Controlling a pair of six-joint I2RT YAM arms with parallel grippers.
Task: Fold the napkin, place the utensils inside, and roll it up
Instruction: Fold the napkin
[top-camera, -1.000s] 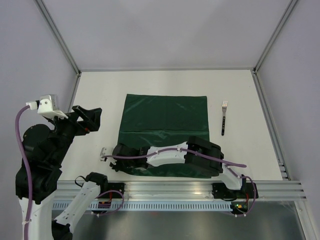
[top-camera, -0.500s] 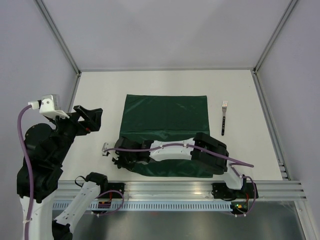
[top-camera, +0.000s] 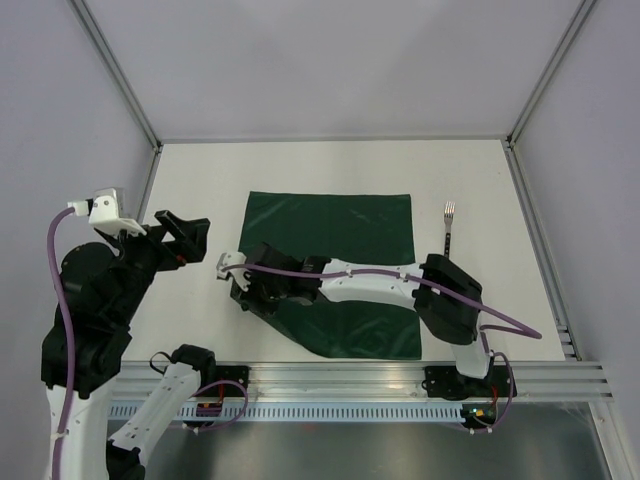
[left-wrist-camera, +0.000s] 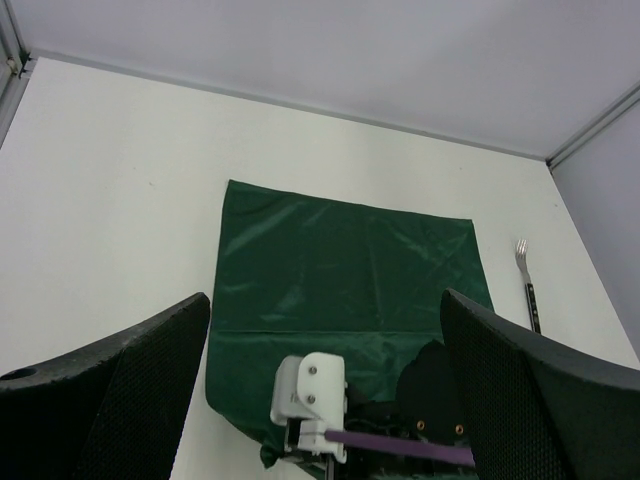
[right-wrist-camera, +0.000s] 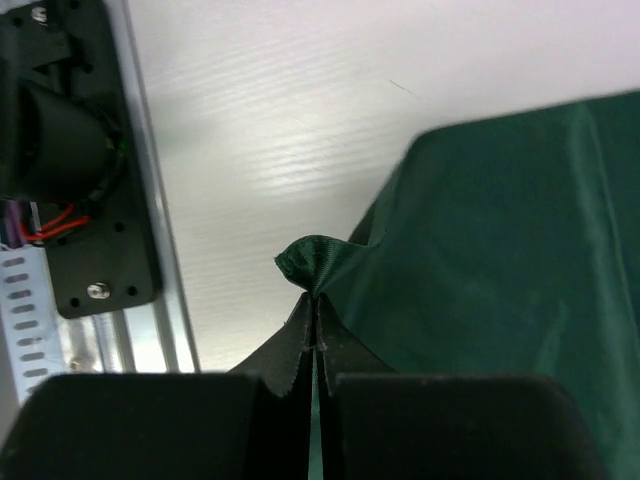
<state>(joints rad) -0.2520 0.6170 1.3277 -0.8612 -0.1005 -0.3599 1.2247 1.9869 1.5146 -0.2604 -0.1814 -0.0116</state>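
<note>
Right gripper (right-wrist-camera: 313, 322) first: my jaws are pressed together on cloth, pinching a small puckered tuft of the dark green napkin (top-camera: 340, 225) at its near-left corner. In my right wrist view the fabric bunches into a little peak just above my fingertips, with the white table (top-camera: 300, 165) showing beside it. From above, my right arm reaches from the near right corner across the napkin's near half, covering part of it. The near-left part of the cloth is drawn in, so that edge runs at a slant. The far half lies flat in the middle of the table, its far edge straight and in line with the table's far edge. The fork (top-camera: 448, 236) lies toward the right edge, just beside the napkin's right side but apart from it, tines pointing at the far edge and black handle toward me. My left gripper (top-camera: 190, 238) hangs over the left side of the table, off the napkin's left edge. Its jaws are spread wide with nothing between the black fingers (left-wrist-camera: 110, 390).
</note>
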